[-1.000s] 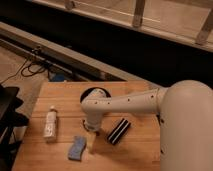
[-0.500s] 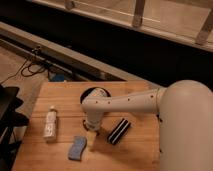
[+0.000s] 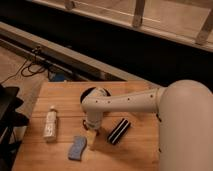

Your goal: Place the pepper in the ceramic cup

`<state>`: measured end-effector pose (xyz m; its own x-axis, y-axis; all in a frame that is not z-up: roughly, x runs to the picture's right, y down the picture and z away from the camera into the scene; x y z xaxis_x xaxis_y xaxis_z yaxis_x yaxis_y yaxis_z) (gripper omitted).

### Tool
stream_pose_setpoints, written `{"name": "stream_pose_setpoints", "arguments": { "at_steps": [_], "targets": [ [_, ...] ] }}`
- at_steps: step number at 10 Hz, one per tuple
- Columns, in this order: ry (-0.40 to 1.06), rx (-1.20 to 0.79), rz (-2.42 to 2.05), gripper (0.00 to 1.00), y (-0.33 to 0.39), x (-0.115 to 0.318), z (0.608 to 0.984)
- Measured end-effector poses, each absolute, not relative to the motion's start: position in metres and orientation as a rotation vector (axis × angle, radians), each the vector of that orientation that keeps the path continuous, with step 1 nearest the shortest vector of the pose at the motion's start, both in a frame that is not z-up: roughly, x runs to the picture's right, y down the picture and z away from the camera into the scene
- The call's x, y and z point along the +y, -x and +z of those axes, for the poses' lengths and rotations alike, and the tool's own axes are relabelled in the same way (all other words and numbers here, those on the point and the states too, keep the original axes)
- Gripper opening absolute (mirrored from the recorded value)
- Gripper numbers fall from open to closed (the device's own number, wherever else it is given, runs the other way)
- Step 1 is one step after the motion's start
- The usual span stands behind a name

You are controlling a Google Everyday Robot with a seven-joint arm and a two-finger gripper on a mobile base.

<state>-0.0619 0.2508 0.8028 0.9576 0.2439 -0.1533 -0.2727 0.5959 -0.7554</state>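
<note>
Pepper unseen; I judge it light, soft, best pinched mid-body. My gripper (image 3: 91,131) hangs just above the table beside the blue sponge; its state I cannot tell.

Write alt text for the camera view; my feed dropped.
The white arm reaches from the right over a wooden table, its gripper pointing down at mid-table. Around it: dark bowl behind, white bottle and blue sponge at picture left, black striped block at picture right; no pepper shows.
</note>
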Motion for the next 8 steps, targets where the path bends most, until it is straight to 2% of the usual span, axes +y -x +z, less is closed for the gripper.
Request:
{"name": "stream_pose_setpoints", "arguments": {
  "at_steps": [1, 3, 6, 8],
  "targets": [
    [0.88, 0.035, 0.301, 0.58, 0.0616, 0.2498, 0.8032],
    [0.882, 0.034, 0.304, 0.34, 0.0611, 0.2491, 0.8022],
    [0.886, 0.039, 0.304, 0.05, 0.0589, 0.2497, 0.8011],
    [0.865, 0.021, 0.307, 0.0, 0.0621, 0.2427, 0.8049]
  ]
}}
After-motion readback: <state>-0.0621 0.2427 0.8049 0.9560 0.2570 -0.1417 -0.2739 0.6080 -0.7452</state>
